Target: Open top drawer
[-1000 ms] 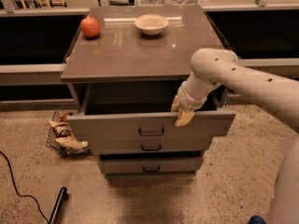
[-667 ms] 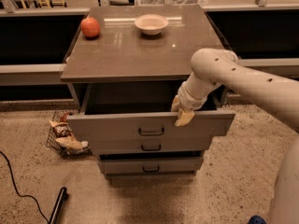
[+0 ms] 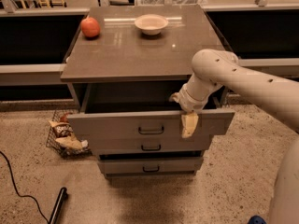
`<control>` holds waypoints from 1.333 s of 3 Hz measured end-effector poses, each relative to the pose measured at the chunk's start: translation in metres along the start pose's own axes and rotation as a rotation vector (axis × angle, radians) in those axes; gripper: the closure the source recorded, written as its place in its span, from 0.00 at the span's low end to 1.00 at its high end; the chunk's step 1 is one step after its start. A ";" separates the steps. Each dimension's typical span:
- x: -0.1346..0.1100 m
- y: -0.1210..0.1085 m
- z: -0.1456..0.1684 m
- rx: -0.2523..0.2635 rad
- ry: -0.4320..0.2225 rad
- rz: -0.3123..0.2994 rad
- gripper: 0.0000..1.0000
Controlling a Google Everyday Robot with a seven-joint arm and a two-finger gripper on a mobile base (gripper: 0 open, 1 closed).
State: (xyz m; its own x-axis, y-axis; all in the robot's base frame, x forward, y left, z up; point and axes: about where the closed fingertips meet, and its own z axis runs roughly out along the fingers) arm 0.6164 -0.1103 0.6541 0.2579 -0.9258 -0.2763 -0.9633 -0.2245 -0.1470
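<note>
The top drawer (image 3: 117,125) is the widest grey drawer of the cabinet and stands pulled out toward me, its inside dark. Its small dark loop handle (image 3: 151,130) sits at the centre of the flat front. My gripper (image 3: 188,120) is at the top edge of that drawer's front panel, right of the handle, with a pale part hanging down over the outside of the panel. My white arm (image 3: 243,80) reaches in from the right.
Two narrower grey drawers, the middle (image 3: 150,147) and the bottom (image 3: 150,167), are below. On the cabinet top (image 3: 140,55) are a red apple (image 3: 90,27) and a white bowl (image 3: 151,24). A wire basket (image 3: 63,135) with snack packets stands on the floor at left, near a black cable (image 3: 14,185).
</note>
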 end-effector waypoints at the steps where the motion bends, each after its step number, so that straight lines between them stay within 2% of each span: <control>1: -0.004 0.024 0.001 -0.082 -0.014 0.032 0.00; 2: -0.010 0.056 0.002 -0.186 -0.029 0.076 0.00; 3: -0.018 0.074 -0.003 -0.230 -0.030 0.102 0.17; 4: -0.027 0.096 -0.010 -0.268 -0.030 0.131 0.41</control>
State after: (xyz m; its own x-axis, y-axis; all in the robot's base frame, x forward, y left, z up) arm 0.5160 -0.1101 0.6568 0.1279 -0.9437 -0.3050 -0.9728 -0.1793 0.1469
